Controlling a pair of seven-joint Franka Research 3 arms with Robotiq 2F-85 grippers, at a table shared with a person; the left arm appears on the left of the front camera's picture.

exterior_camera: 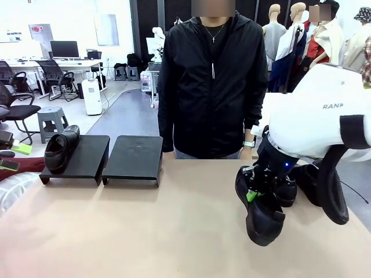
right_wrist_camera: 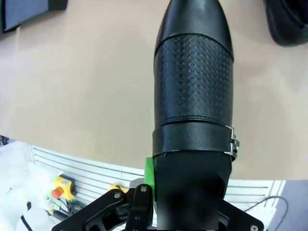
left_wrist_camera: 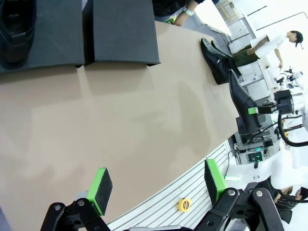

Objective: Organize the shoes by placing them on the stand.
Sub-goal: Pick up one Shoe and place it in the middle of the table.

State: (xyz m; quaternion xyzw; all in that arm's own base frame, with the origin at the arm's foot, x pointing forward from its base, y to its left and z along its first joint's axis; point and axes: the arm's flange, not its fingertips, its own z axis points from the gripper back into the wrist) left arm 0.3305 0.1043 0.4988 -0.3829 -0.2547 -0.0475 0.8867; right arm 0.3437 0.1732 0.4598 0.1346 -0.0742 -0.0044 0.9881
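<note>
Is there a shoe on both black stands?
No, a shoe lies on the left stand, while the right stand has none on it.

Table: tan, matte top, running the full width between the robot's side and the person's side.
Left stand: black, low, sloped top; sits on the table at its far left.
Right stand: black, same shape; on the table just beside the left stand, with a narrow gap between them.
Loafer on the left stand: glossy black, lying lengthwise down the slope on the stand's left part.
Loafers on the table: black, at the far right near the edge; count unclear.
</note>
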